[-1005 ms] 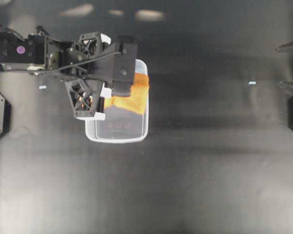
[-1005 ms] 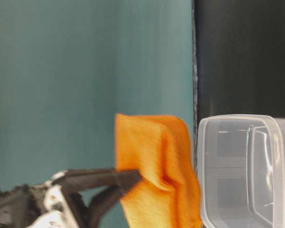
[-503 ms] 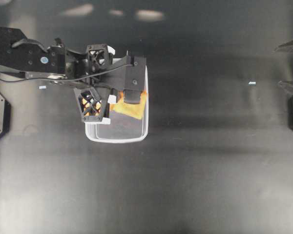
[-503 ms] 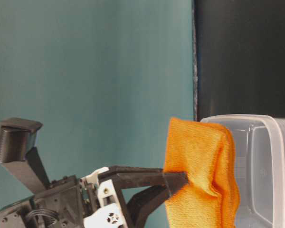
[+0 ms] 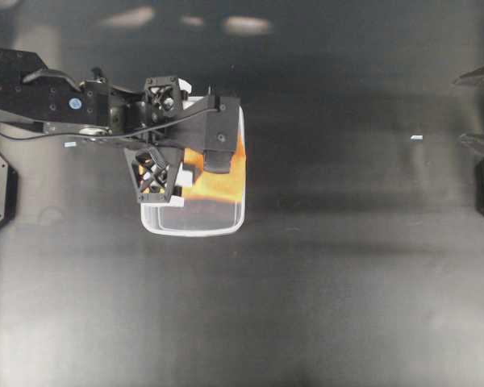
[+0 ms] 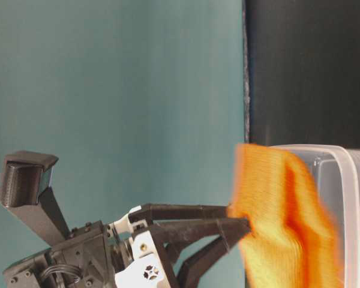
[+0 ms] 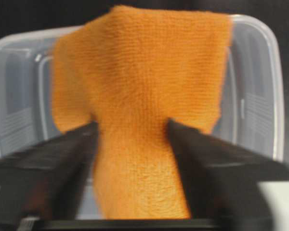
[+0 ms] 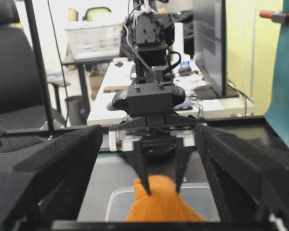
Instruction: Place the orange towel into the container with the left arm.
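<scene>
The orange towel [image 5: 224, 179] hangs over the clear container [image 5: 194, 230], its lower part inside the tub's far half. My left gripper [image 5: 213, 161] is above it with its jaws spread. In the left wrist view the towel [image 7: 139, 96] fills the gap between the parted black fingers [image 7: 62, 159], with the container [image 7: 260, 96] behind it. From table level the towel [image 6: 282, 222] is blurred at the container's rim [image 6: 354, 157]. My right gripper [image 8: 147, 137] stands open and empty at the table's right edge [image 5: 472, 111], facing the towel [image 8: 164, 204].
The black table [image 5: 347, 266] spreads round the container. A small pale scrap [image 5: 416, 138] lies at the right and another [image 5: 70, 144] at the left. The left arm's body [image 5: 56, 101] reaches in from the left edge.
The left gripper's jaws have spread apart from their pinch on the towel. The towel has shifted further over the container and sags down into it, blurred with motion.
</scene>
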